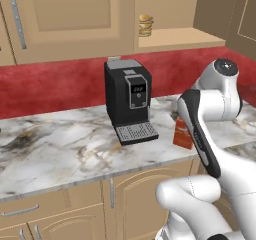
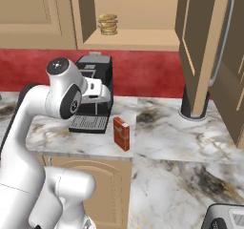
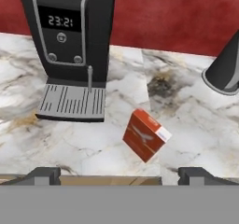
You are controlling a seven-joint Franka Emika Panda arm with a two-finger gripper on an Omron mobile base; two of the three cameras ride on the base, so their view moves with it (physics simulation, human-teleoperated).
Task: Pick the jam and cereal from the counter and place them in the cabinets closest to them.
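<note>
The cereal (image 3: 145, 134) is a small red-orange box with a pale mark, standing on the marble counter (image 3: 196, 125) near its front edge, just right of the coffee machine. It also shows as the cereal (image 2: 121, 133) and, partly behind my forearm, the cereal (image 1: 182, 134). My gripper (image 3: 119, 175) is open, its two dark tips wide apart with nothing between them, hovering above and in front of the box. The open cabinets (image 2: 133, 39) above have a wooden shelf. The jam is on the shelf.
A black coffee machine (image 1: 127, 99) stands at the back of the counter left of the box. The jam, a yellowish stacked round item (image 2: 108, 24), sits on the shelf. An open cabinet door (image 2: 200, 46) juts out at right, with a dark cone-shaped object (image 2: 194, 104) below it.
</note>
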